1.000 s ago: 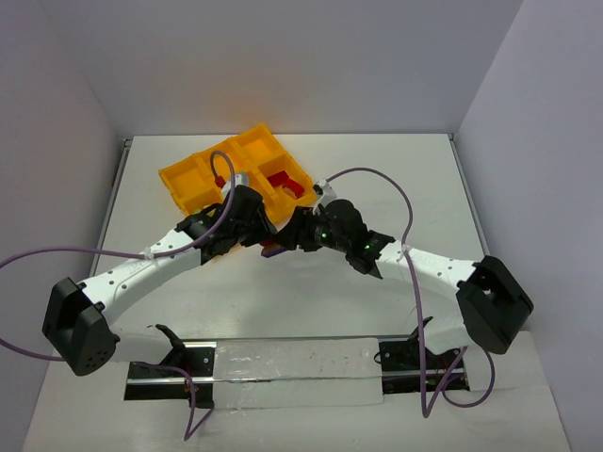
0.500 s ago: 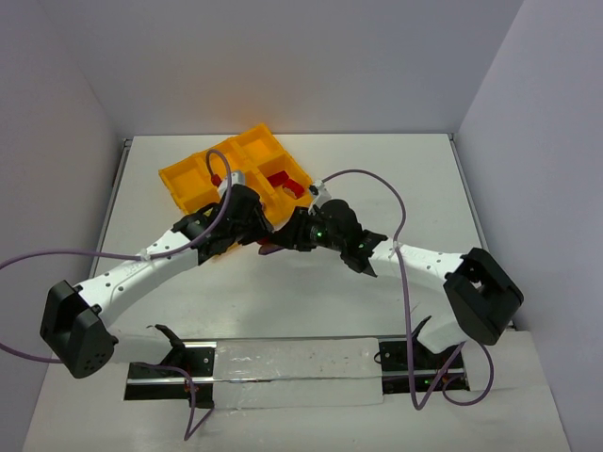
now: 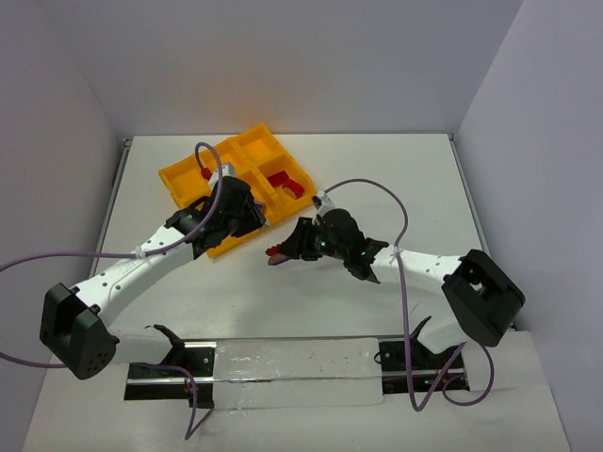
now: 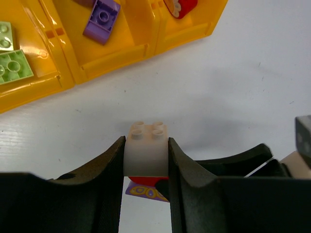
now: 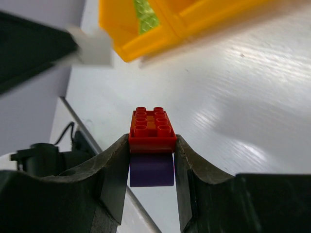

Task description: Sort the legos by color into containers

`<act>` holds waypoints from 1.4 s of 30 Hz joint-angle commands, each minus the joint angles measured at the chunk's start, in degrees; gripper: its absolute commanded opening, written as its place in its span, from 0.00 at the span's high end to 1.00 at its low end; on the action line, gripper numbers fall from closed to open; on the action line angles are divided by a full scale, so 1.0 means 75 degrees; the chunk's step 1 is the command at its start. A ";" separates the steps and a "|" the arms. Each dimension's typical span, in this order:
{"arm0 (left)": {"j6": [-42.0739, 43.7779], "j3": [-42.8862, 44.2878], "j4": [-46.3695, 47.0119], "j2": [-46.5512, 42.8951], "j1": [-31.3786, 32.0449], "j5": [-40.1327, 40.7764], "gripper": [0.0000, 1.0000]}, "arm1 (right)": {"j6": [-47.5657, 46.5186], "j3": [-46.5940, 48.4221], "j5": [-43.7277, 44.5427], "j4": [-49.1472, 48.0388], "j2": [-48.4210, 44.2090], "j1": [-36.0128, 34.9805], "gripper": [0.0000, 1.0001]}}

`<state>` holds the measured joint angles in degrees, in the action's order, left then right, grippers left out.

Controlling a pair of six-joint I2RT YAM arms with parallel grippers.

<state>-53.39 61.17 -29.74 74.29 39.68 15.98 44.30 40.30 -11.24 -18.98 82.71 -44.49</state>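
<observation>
Top view: the tray (image 3: 203,179) near the surface's (image 3: 396,179) far edge holds a red lego (image 3: 285,185) in one cell

Left wrist: green legos (image 4: 12,65) and a purple lego (image 4: 101,19) lie in separate cells, and the left tool (image 4: 146,143) clamps a pale brick (image 4: 146,155)

Right wrist: the right tool (image 5: 152,141) pinches a red-on-purple cluster (image 5: 151,127) above the surface, which I judge unsorted

Glossy orange-yellow plastic tray (image 4: 116,51), smooth plastic red brick (image 5: 152,131), matt pale brick (image 4: 146,150), slightly shiny table (image 4: 243,97)

- White arm links (image 3: 141,259) are showing rows of small dark holes.
- Bulky black shoulder housings (image 3: 75,330) are capping their ends.
- Purple cables (image 3: 377,184) are looping alongside.
- Matte black fingers (image 4: 97,179) are curving inward.
</observation>
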 commanded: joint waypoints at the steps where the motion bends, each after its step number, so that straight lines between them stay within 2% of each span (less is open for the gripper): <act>1: 0.0380 0.0769 0.0261 0.0358 -0.0290 0.0013 1.00 | -0.0338 -0.0220 0.0518 0.0203 -0.0589 0.0087 1.00; 4: 0.0651 0.1226 0.0119 0.0612 -0.0799 0.0150 1.00 | -0.0604 -0.0337 0.0820 0.0641 -0.0904 0.0204 1.00; 9: 0.1367 0.2465 -0.0456 0.1192 -0.1880 0.1224 1.00 | -0.0948 -0.0658 0.1261 0.1268 -0.1767 0.0491 1.00; 13: 0.1703 0.2838 -0.0348 0.1580 -0.2768 0.1232 1.00 | -0.1108 -0.0768 0.1416 0.1484 -0.2168 0.0629 1.00; 20: 0.1821 0.3408 0.0073 0.2908 -0.4104 0.0589 1.00 | -0.1207 -0.0827 0.1463 0.1651 -0.2496 0.0705 1.00; 24: 0.1834 0.3911 0.0017 0.3891 -0.4438 0.0555 1.00 | -0.1275 -0.0831 0.1463 0.1719 -0.2592 0.0717 1.00; 28: 0.1974 0.3949 0.0414 0.4286 -0.4681 0.0435 1.00 | -0.1313 -0.0862 0.1463 0.1780 -0.2684 0.0729 1.00; 32: 0.2080 0.4540 0.0180 0.4932 -0.4693 0.0425 1.00 | -0.1330 -0.0932 0.1445 0.1776 -0.2671 0.0752 1.00; 42: 0.2072 0.4715 0.0243 0.5356 -0.4705 0.0365 1.00 | -0.1317 -0.0921 0.1467 0.1831 -0.2689 0.0744 1.00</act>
<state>-38.52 93.78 -29.73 113.66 4.56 19.35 35.05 33.30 -1.61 -4.58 64.01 -39.21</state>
